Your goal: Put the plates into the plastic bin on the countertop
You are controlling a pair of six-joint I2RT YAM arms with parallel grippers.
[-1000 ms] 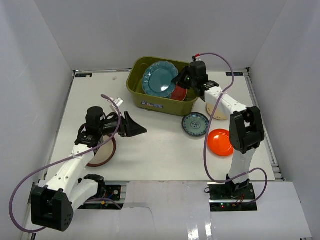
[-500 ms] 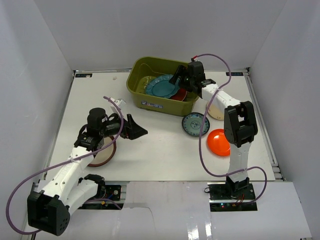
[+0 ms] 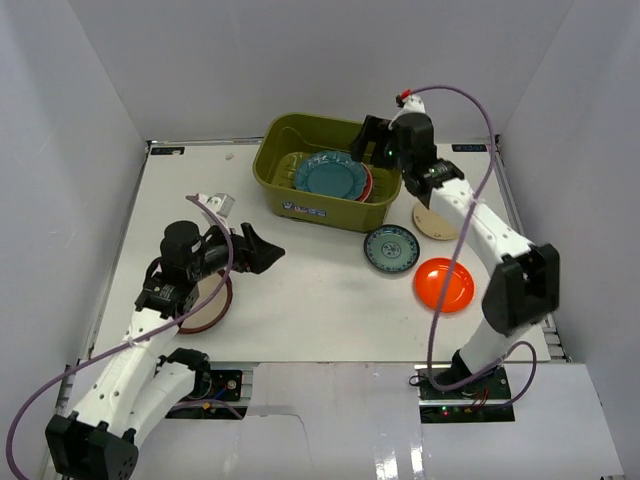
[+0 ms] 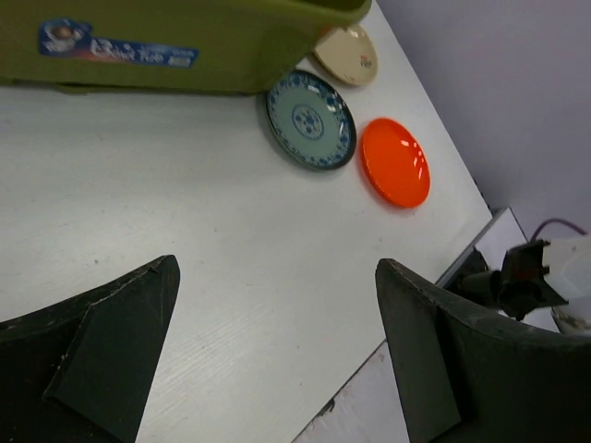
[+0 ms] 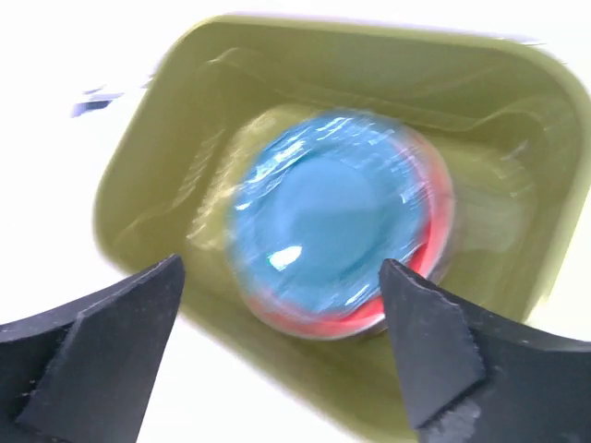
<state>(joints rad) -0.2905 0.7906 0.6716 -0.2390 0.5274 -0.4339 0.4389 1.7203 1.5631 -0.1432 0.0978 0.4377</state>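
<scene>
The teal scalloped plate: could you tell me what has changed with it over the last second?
The teal scalloped plate, held tilted by the right gripper, tipped down to lie flat in the plastic bin on a red plate; that gripper let go and lifted away, open. The left gripper shifted slightly, open and empty. The bin and the orange plate stayed put.

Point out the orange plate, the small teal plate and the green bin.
orange plate [image 3: 444, 284], top view, its centre.
small teal plate [image 3: 391, 248], top view, its centre.
green bin [image 3: 340, 213], top view, its front wall.
</scene>
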